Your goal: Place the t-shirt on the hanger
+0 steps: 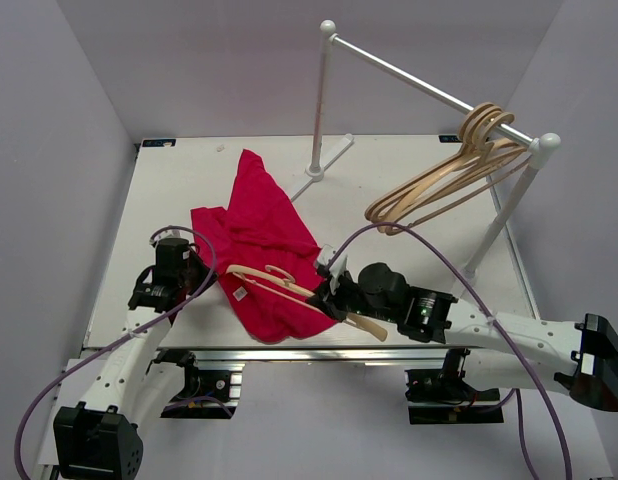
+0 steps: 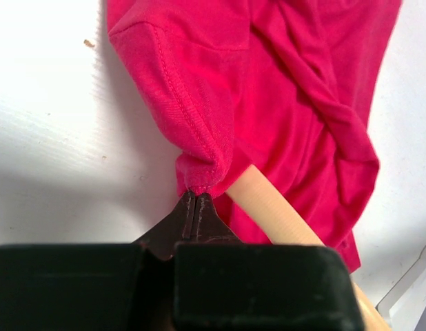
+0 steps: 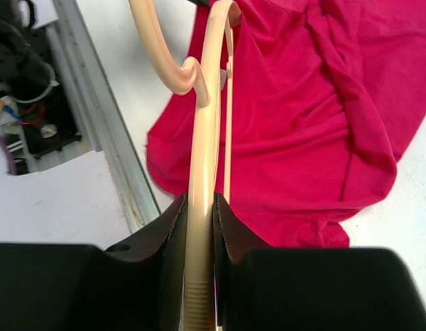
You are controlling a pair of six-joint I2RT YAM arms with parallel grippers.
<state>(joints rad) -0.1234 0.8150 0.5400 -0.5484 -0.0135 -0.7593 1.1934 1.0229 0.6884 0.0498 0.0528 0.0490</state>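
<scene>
The red t-shirt (image 1: 259, 240) lies crumpled on the white table, its lower part near the front edge. A pale-wood hanger (image 1: 279, 283) lies across its lower part. My right gripper (image 1: 334, 300) is shut on one arm of the hanger (image 3: 203, 158), with the hook (image 3: 173, 69) curving off to the left above the shirt (image 3: 302, 117). My left gripper (image 1: 196, 275) is at the shirt's left edge, and its jaws (image 2: 197, 196) are shut on a fold of the red cloth (image 2: 199, 103). The hanger's other arm (image 2: 275, 210) reaches over the cloth just right of that pinch.
A white garment rack (image 1: 429, 92) stands at the back right, with several more wooden hangers (image 1: 449, 180) on its rail. Its base post (image 1: 317, 165) stands just behind the shirt. The table's metal front rail (image 1: 289, 352) runs close below the shirt.
</scene>
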